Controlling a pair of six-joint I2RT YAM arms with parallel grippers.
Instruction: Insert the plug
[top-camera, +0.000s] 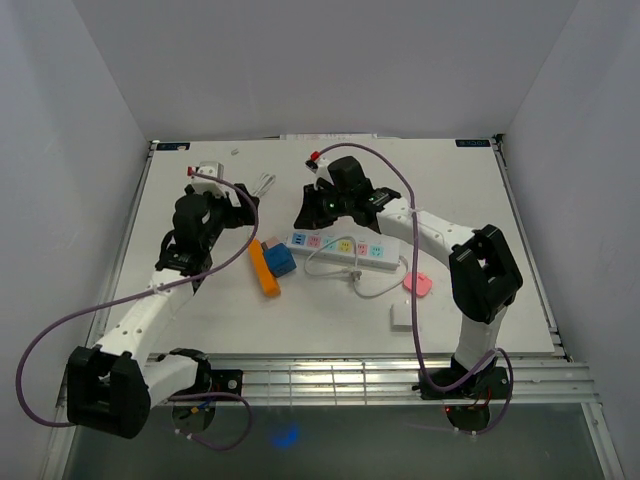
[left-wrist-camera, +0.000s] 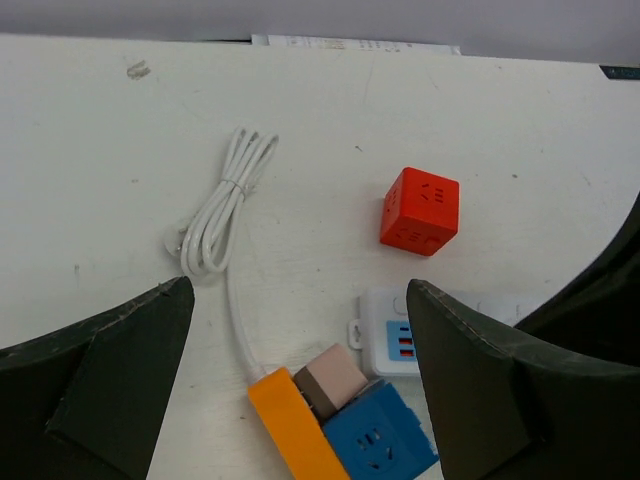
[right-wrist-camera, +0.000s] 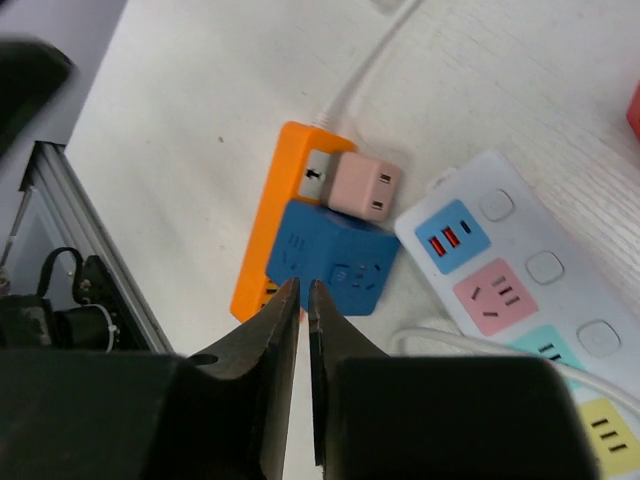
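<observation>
An orange socket bar (left-wrist-camera: 290, 430) lies on the table with a beige-pink adapter (left-wrist-camera: 332, 380) and a blue socket cube (left-wrist-camera: 380, 440) against it. Its white cable ends in a tied coil (left-wrist-camera: 222, 205). A white power strip (top-camera: 340, 245) with coloured sockets lies to the right, and its own white cable (top-camera: 345, 272) loops in front of it. My left gripper (left-wrist-camera: 300, 290) is open and empty in the air behind the bar's far end. My right gripper (right-wrist-camera: 303, 285) is shut and empty, with its tips over the blue cube (right-wrist-camera: 335, 262). In the top view the left gripper (top-camera: 232, 208) and the right gripper (top-camera: 303, 215) flank the cluster.
A red socket cube (left-wrist-camera: 420, 210) stands behind the white strip. A pink piece (top-camera: 417, 284) and a small white block (top-camera: 402, 316) lie at the front right. The aluminium rail (top-camera: 350, 380) runs along the table's near edge.
</observation>
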